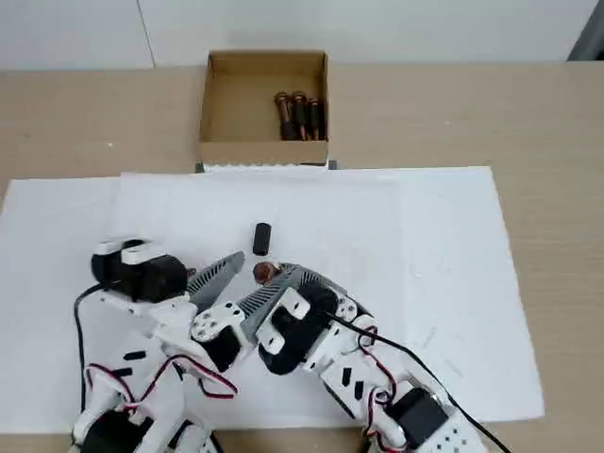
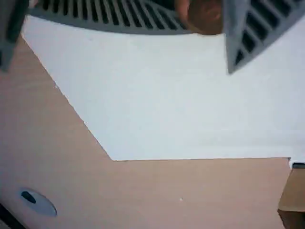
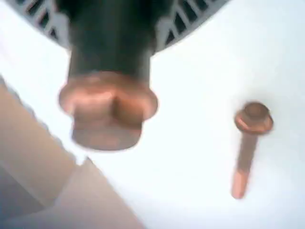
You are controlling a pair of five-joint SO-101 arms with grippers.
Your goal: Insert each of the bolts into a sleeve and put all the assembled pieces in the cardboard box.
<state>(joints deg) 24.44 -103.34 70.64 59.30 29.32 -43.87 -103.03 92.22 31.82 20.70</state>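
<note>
My right gripper (image 1: 276,276) is shut on a black sleeve (image 3: 112,43) with a copper bolt in it; the bolt's head (image 3: 108,109) sticks out past the fingertips. A loose copper bolt (image 3: 249,143) lies on the white paper beyond it. A spare black sleeve (image 1: 261,238) lies on the paper just ahead of both grippers. My left gripper (image 1: 238,283) stands open right beside the held piece, with the piece's bolt head and a right gripper finger between its fingers. The cardboard box (image 1: 215,151) at the table's back holds three assembled pieces (image 1: 299,115).
A large white paper sheet (image 1: 425,283) covers the work area on the wooden table (image 1: 528,113). The two arms stand close together at the front edge. A corner of the box (image 2: 291,200) shows past the paper's edge.
</note>
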